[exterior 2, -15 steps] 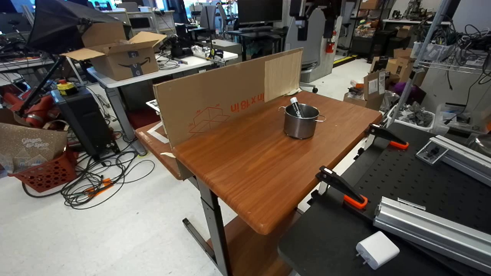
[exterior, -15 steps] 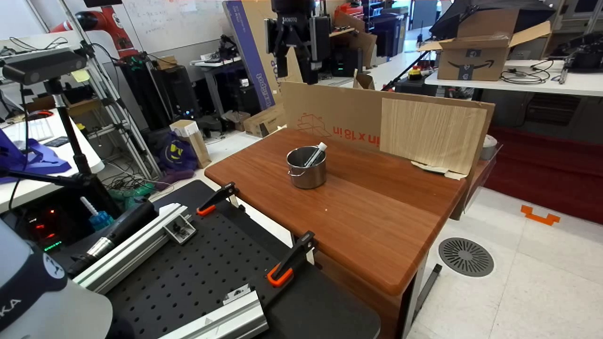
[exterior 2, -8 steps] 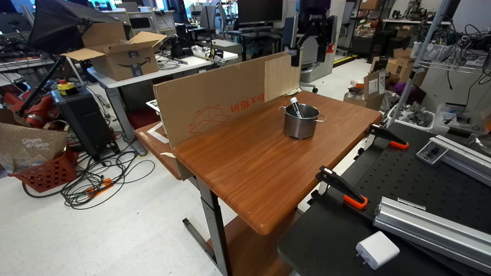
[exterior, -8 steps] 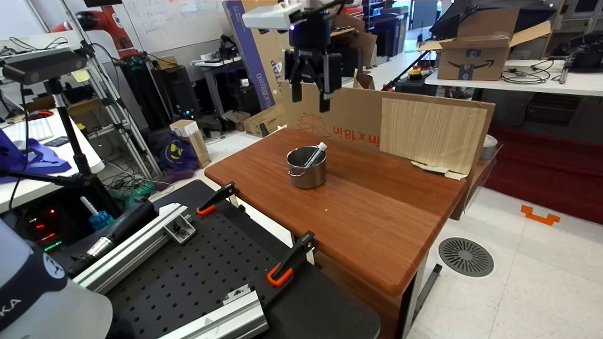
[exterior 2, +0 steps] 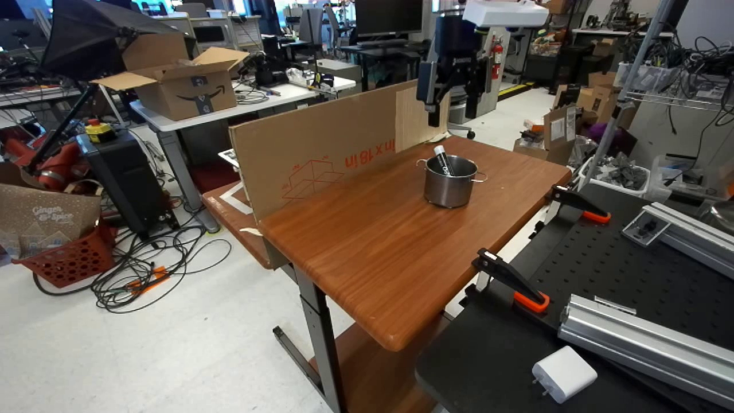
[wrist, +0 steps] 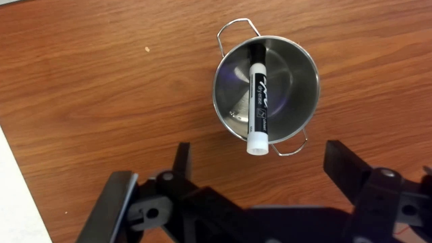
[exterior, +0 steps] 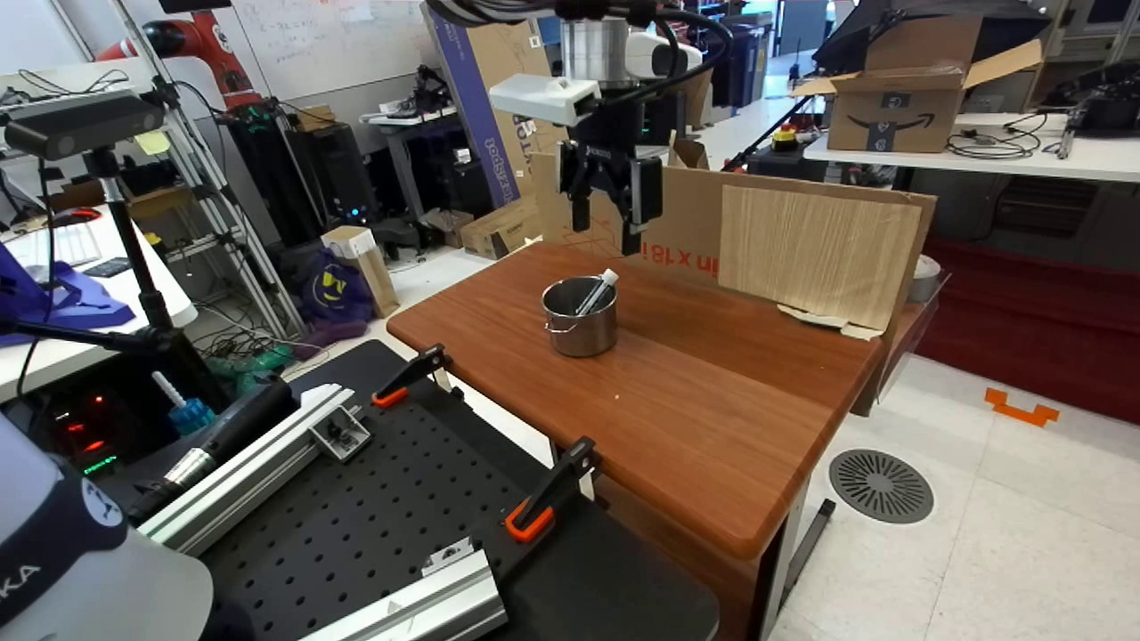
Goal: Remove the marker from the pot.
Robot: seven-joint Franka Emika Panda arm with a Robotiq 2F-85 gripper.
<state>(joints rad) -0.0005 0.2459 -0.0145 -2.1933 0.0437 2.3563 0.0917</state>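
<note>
Coming down, still empty

In both exterior views the gripper (exterior: 606,235) has dropped nearer the pot (exterior: 584,336), so grabbing's probably next.
Wrist view: jaws spread wide, empty; marker (wrist: 258,101) leaning inside, white end sticking out.

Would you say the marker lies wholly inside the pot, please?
No, in the wrist view the marker sticks out past the rim of the pot at its white end.

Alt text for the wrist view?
A dry-erase marker leans inside a metal pot, black end down, white end poking past the rim. The pot sits on a wood-grain table; the open gripper, holding nothing, spans the bottom.
</note>
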